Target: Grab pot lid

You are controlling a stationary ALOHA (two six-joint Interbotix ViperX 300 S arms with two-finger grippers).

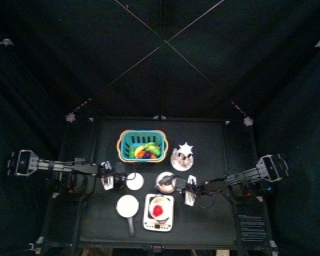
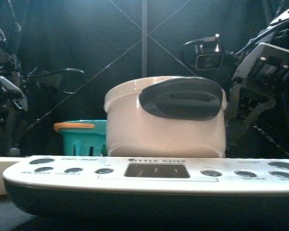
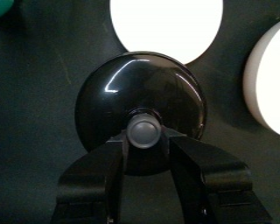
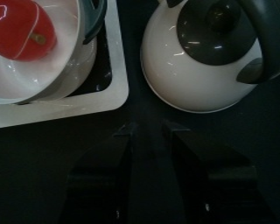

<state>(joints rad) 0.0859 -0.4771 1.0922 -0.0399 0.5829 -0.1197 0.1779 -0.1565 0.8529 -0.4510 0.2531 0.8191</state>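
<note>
The pot lid (image 3: 136, 83) is a shiny black dome with a grey knob (image 3: 143, 129), just lifted off the black table. My left gripper (image 3: 143, 142) is directly over it, with one jaw pressed against each side of the knob. In the top view the left gripper (image 1: 115, 182) is left of centre, and the dark lid under it cannot be made out. My right gripper (image 4: 146, 131) hovers open over bare table with nothing between its jaws. It is just short of a white pot (image 4: 206, 52) with a dark grey top.
Two white discs (image 3: 166, 26) (image 3: 276, 79) lie just beyond and beside the lid. A white tray (image 4: 60, 109) holds a bowl with a red ball (image 4: 25, 31). A green basket (image 1: 145, 148) sits at the back. A toy stove panel (image 2: 147, 176) fills the front edge.
</note>
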